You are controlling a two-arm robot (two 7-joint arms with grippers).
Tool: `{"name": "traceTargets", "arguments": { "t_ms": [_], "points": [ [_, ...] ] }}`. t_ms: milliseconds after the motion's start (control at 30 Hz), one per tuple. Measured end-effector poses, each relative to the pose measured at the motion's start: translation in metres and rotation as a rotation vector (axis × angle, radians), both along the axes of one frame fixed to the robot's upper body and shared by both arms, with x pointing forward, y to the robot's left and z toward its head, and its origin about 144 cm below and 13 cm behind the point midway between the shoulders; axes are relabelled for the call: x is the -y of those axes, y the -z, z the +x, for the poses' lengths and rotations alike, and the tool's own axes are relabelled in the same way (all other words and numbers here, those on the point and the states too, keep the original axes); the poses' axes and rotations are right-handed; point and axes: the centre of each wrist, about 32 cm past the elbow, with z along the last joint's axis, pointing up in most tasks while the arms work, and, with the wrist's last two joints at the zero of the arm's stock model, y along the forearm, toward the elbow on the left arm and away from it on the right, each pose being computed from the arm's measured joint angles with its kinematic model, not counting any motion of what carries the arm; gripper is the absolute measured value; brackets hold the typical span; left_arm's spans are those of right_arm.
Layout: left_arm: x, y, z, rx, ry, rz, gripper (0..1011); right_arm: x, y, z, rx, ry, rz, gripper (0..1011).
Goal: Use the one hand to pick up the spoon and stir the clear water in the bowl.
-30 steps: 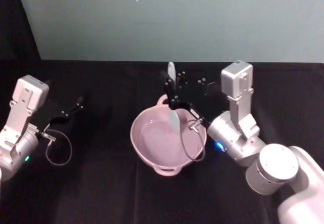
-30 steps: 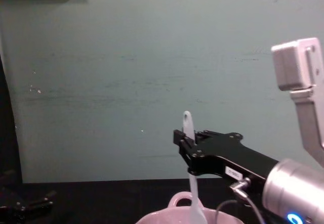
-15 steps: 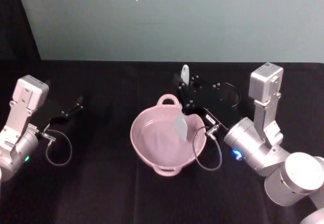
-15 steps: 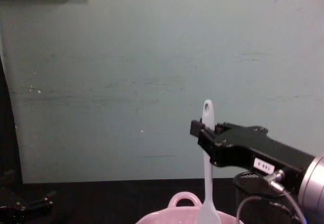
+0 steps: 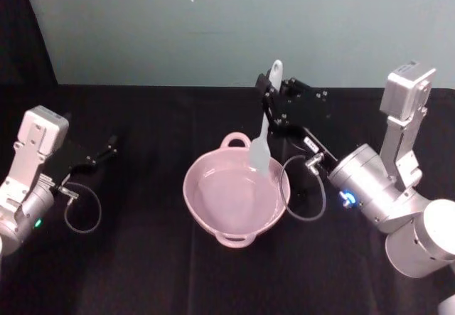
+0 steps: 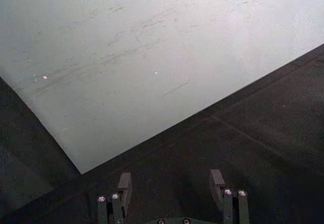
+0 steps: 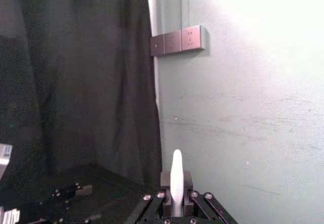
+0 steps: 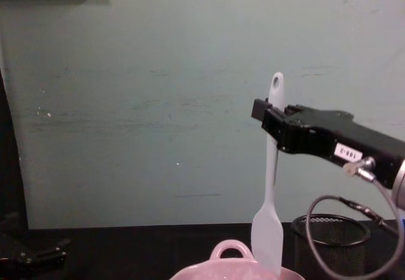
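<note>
White spoon (image 5: 259,151) | clamped in right pincer (image 5: 266,102) | over bowl (image 5: 188,190) | left pincer (image 6: 170,175) wide, idle

1. Your spoon (image 8: 272,185) looks like smooth white plastic with a dull sheen, faintly translucent at the blade.
2. The bowl (image 5: 234,235) is glossy pale pink ceramic, and you can see soft highlights along its rim.
3. The right pincer (image 8: 269,112) has a matt black casing with a small white paper-like label. Its arm (image 5: 370,187) looks like smooth, satin silver-grey metal.
4. Toward 3 o'clock of the bowl, the cup (image 8: 330,242) is black wire mesh.
5. The desk (image 5: 142,258) is covered in matt black cloth.
6. The wall (image 8: 126,103) is matt, scuffed paint.
</note>
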Motion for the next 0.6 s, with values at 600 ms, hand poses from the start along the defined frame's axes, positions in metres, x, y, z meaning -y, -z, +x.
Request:
{"name": "traceTargets", "arguments": {
  "t_ms": [600],
  "points": [
    [0.0, 0.0, 0.0, 0.0, 0.0, 0.0, 1011, 0.005, -0.038, 0.005, 0.002, 0.067, 0.009, 127]
  ]
}}
